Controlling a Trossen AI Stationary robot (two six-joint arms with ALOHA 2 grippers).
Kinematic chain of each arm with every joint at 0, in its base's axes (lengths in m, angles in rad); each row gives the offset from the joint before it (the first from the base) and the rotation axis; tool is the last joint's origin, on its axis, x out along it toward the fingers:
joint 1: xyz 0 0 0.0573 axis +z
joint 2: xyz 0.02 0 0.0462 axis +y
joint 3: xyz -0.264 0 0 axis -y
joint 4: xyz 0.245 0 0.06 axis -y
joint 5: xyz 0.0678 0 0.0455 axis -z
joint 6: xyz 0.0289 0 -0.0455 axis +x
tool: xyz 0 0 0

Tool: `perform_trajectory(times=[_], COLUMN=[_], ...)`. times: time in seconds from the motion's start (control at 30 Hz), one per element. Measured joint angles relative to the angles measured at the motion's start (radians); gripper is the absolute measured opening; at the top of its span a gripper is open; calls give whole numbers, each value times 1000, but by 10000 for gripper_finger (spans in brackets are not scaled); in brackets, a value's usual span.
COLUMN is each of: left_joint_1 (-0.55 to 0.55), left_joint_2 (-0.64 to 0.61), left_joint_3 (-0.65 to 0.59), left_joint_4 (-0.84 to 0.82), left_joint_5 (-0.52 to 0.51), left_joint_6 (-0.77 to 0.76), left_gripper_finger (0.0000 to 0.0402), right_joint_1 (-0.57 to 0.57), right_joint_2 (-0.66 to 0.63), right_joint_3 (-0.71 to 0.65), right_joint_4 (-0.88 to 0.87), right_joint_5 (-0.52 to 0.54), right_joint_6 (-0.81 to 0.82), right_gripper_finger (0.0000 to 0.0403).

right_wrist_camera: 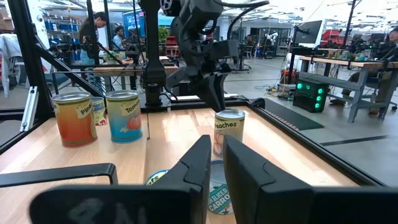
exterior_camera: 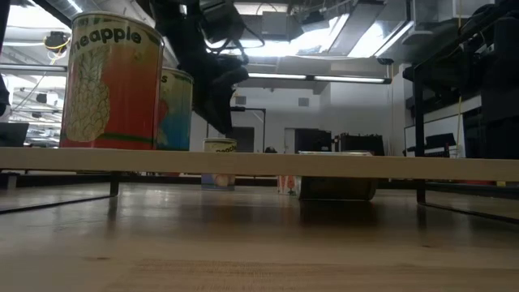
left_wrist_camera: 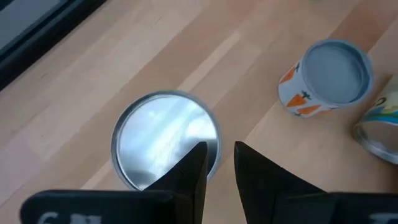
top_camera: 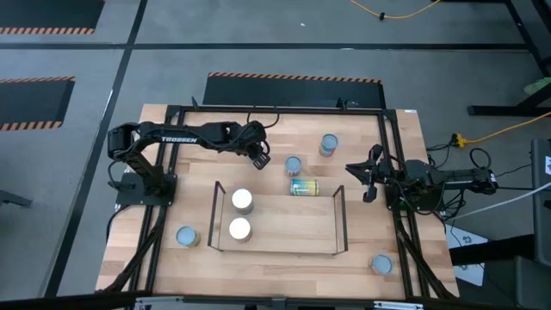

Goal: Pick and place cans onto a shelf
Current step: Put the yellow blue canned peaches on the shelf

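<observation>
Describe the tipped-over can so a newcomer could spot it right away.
Start in the high view at the shelf, the low board with black wire ends in the middle of the table. Just past its back edge, near the right end, is the tipped can. It alone lies on its side, showing a teal-yellow label, while the cans beside it stand upright and show round tops.

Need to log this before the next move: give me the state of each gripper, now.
Left gripper: fingers nearly together, holding nothing, above a silver-topped can.
Right gripper: shut, holding nothing, waiting at the table's right side.
</observation>
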Motion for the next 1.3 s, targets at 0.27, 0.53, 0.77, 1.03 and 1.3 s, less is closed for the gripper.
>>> perform_trajectory(times=[0.27,0.53,0.77,1.03,1.3], left_joint_1=[0,-3,-3,-3,-3], left_joint_2=[0,42,53,53,53], left_joint_3=[-8,-7,-8,-8,-8], left_joint_4=[6,54,65,55,50], left_joint_5=[0,-1,-9,-10,-12], left_joint_6=[1,6,9,8,8], left_gripper_finger=[73,73,73,67,9], right_joint_1=[0,0,0,0,0], right_joint_2=[0,0,8,14,14], right_joint_3=[0,0,1,1,1], right_joint_4=[0,0,1,1,0], right_joint_5=[0,0,0,0,0], right_joint_6=[0,0,0,0,0], right_gripper_finger=[49,49,49,48,48])
